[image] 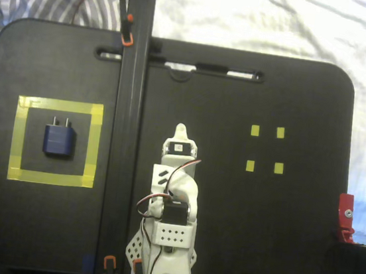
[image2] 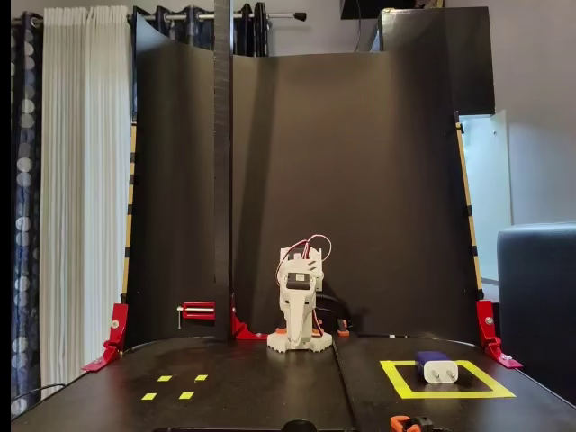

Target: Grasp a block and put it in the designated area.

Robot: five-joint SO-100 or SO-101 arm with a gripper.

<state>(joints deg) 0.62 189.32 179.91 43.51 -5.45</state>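
The block (image: 58, 140) is lying flat inside the designated area (image: 18, 137), well clear of the yellow tape on every side, its two silver prongs pointing toward the far edge of the board in the fixed view from above; in the low fixed view from the front it is sitting on the black surface within the yellow outline (image2: 393, 380), its pale prong face turned my way (image2: 436, 369). Nothing is touching it.

The arm is sitting folded up near the middle of the board, well apart from the block; the gripper (image: 180, 134) is pointing away from its base in the view from above and hanging nose-down in the front view (image2: 298, 335) — it is carrying nothing, and its jaws seem drawn close together, though I cannot tell for certain from either angle.

The four small yellow squares (image: 265, 149) on the other side of the board are lying bare; a dark flat bar (image: 133, 71) is lying between the arm and the taped square.

Judging by how things lie, the placing looks done — the block is resting where it belongs and the arm is parked; I am seeing nothing left to do.
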